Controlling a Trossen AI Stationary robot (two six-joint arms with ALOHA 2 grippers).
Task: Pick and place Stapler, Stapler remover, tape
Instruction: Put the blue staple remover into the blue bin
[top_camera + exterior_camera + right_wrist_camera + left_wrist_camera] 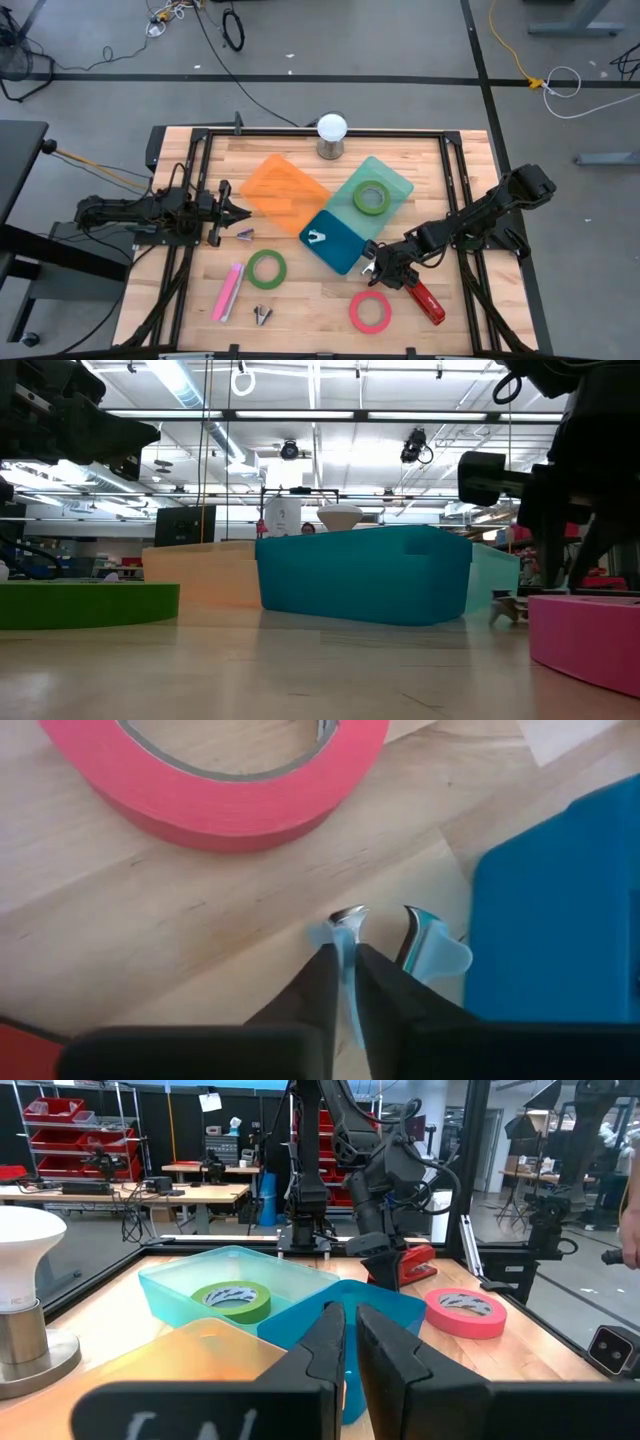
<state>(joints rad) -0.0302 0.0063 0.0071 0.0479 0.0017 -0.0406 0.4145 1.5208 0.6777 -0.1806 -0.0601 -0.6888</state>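
Observation:
My right gripper (370, 267) is shut on a light-blue staple remover (432, 955) by the right corner of the dark blue tray (340, 250). A red stapler (427, 302) and a pink tape roll (370, 312) lie just beside it toward the near edge. Another staple remover (317, 238) lies inside the blue tray. A green tape roll (372, 198) lies in the teal tray (395, 180). My left gripper (243, 212) is shut and empty, hovering at the left by the orange tray (285, 190). My right gripper pinches one light-blue handle of the staple remover (338, 935) between its two fingers, slanting down from above. The other handle and its metal claw (415, 935) stick out free beside the fingers. Whether the remover rests on the wood or hangs just above it, I cannot tell.
A pink stapler (228, 292), a green tape roll (266, 268) and two more staple removers (262, 315) (245, 235) lie on the left half of the table. A light bulb on a base (331, 135) stands at the far edge. Black frame rails run along both sides.

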